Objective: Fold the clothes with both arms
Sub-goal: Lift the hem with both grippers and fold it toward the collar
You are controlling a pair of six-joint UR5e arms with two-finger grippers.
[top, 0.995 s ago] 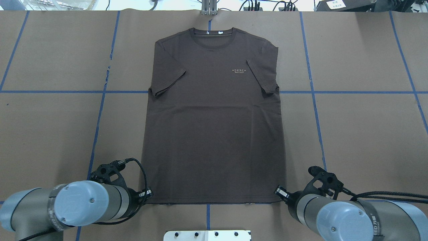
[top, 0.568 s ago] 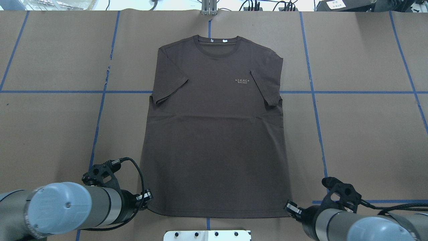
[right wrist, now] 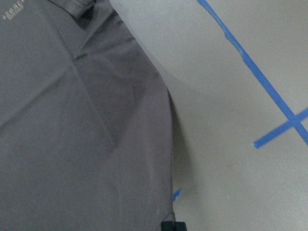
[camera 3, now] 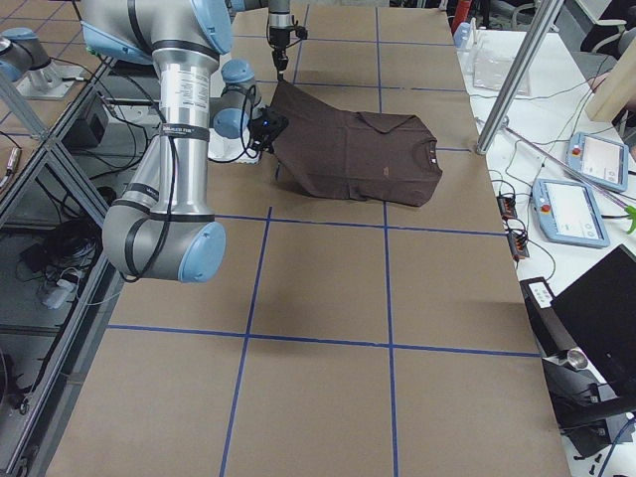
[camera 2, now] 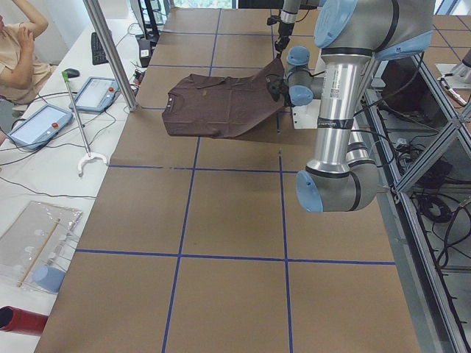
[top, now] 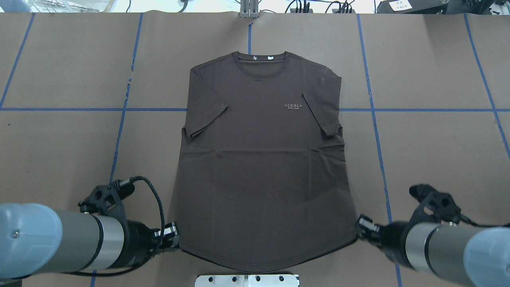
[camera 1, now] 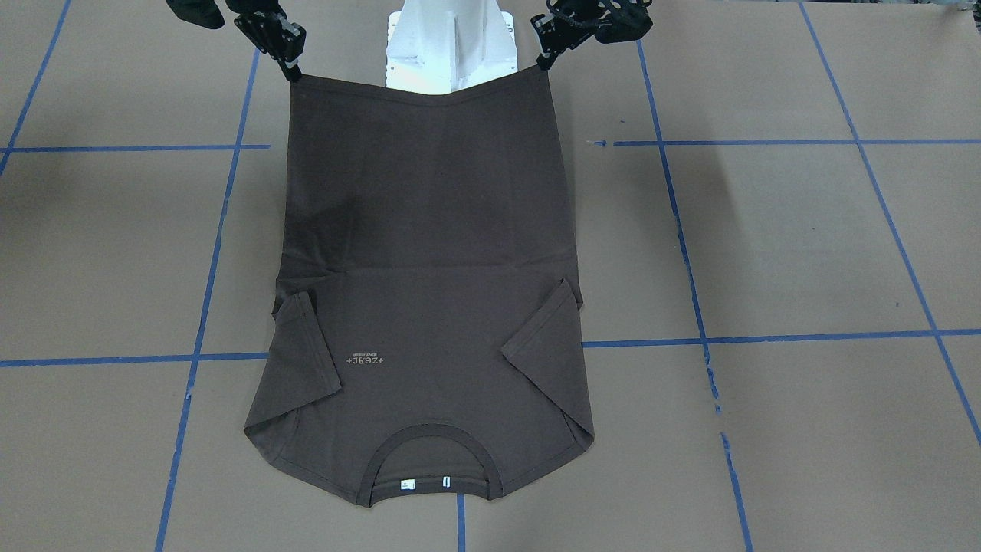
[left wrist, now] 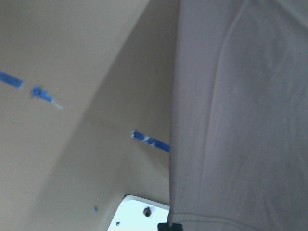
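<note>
Between the black left gripper point(top: 173, 236) and black right gripper point(top: 362, 229), the T-shirt point(top: 263, 171) is showing dark brown; beyond them its logo point(top: 294, 106) is gleaming pale, over tan paper point(top: 59, 159) gridded in blue tape point(top: 79, 109).

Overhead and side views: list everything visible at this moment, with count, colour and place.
T-shirt: one, dark brown, mid-table, collar end flat, hem raised.
Table: one, brown cover, blue tape grid.
Base: one, white, at the robot's table edge.
Pole: one, silver, far table edge.
Tablets: two, grey, bench beyond the table.
Person: one, at that bench.
Arms: two, silver-grey with blue caps; left arm and right arm at the hem's two ends.
Left gripper: black, shut on one hem corner.
Right gripper: black, shut on the other hem corner.
</note>
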